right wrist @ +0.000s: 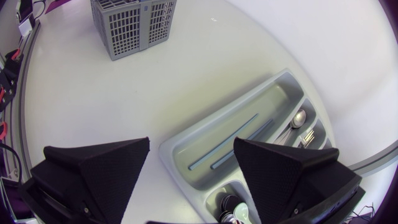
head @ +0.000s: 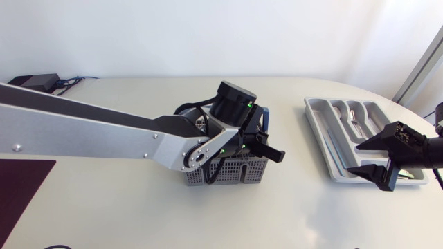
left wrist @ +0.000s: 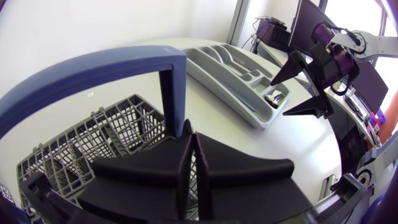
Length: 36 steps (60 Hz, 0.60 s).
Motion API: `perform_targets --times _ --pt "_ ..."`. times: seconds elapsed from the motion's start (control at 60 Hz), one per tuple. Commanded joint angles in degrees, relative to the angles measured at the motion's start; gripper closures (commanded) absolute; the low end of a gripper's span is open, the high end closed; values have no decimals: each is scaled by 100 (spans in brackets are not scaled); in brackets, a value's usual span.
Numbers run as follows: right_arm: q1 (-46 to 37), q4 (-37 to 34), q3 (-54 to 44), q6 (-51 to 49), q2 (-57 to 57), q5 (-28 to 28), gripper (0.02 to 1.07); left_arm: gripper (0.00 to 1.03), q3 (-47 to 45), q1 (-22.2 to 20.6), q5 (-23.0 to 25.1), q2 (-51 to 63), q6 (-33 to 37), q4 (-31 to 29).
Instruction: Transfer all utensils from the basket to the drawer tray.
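- The drawer tray (head: 318, 135) lies at the right end of the desk (head: 124, 207), with its long side running away from the front edge.
- Inside the tray, two thin pale-blue sticks (right wrist: 231, 140) lie side by side in the long outer compartment.
- Spoons (head: 356, 114) and other silver cutlery (right wrist: 303, 134) fill the narrower compartments next to that one, though individual pieces are hard to tell apart.
- A few more spoon bowls (right wrist: 233, 208) show in the small cross compartment at the tray's near end.
- The right hand (head: 377, 158) hangs over that near end of the tray. Its two wedge fingers (right wrist: 102, 168) are spread wide apart and grip nothing, and the tray's corner shows between them.
- The grey mesh basket (head: 225, 171) stands well apart from the tray, toward the middle of the desk. It is upright, and its blue handle (left wrist: 93, 74) arches overhead.
- The left hand (head: 266, 146) sits above the basket on the side facing the tray, just beside the handle's post. Its fingers (left wrist: 186, 165) are closed together, pad against pad, over the basket's grid of compartments.
- The left arm (head: 104, 128) stretches across the desk from the side far from the tray.
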Motion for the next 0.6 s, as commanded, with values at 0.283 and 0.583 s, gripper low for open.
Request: perform_targets --times 0.283,0.583 --pt "215 -11 -221 96 -125 26 10 100 -416 8 197 -695 -319 523" --pt "390 -11 -379 202 -275 26 10 100 -293 122 320 -1117 -494 611"
